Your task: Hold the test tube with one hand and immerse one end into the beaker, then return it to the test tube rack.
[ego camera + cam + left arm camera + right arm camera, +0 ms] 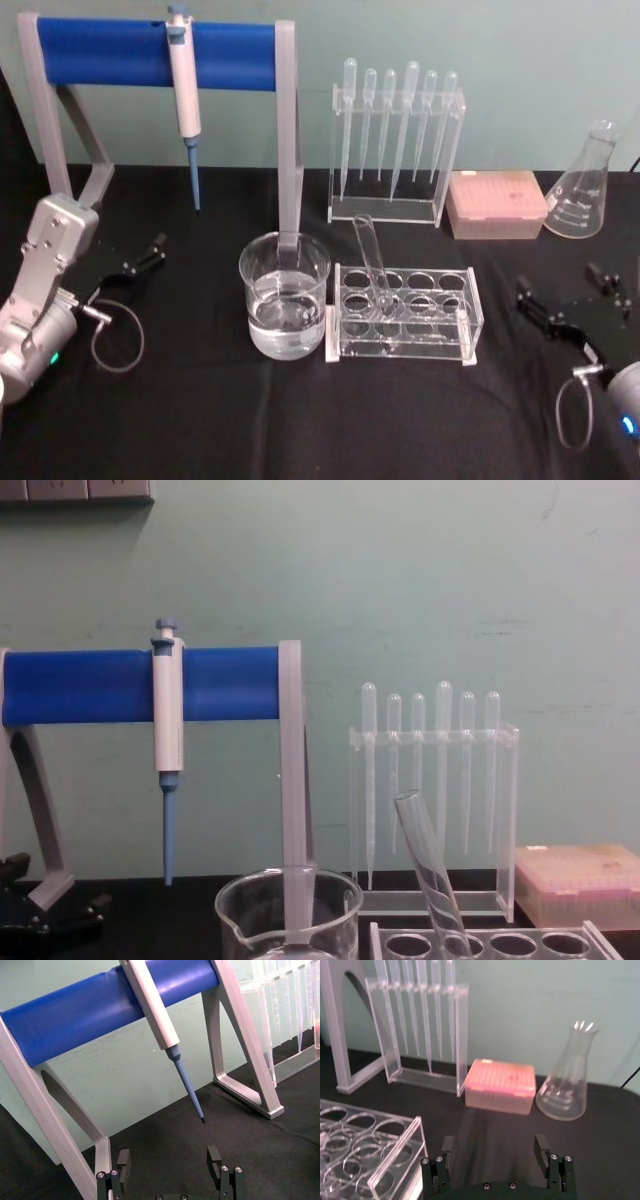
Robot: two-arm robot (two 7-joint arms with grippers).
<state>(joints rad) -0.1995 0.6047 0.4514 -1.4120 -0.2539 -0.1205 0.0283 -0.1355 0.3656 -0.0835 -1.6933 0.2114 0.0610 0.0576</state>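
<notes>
The clear glass test tube (372, 262) leans in a front hole of the clear acrylic tube rack (404, 313); in the chest view the test tube (430, 875) tilts with its open top to the left. Just left of the rack stands the beaker (285, 295), partly filled with clear liquid, and its rim shows in the chest view as the beaker (288, 905). My left gripper (140, 258) rests open at the table's left, and the left gripper (170, 1162) holds nothing. My right gripper (563, 292) is open and moving at the right, and the right gripper (495, 1152) is empty too.
A blue-barred grey stand (155, 55) with a hanging pipettor (184, 95) is at the back left. Behind the tube rack stands a clear rack of plastic pipettes (396, 150). A pink tip box (495, 204) and a glass conical flask (585, 185) sit at the back right.
</notes>
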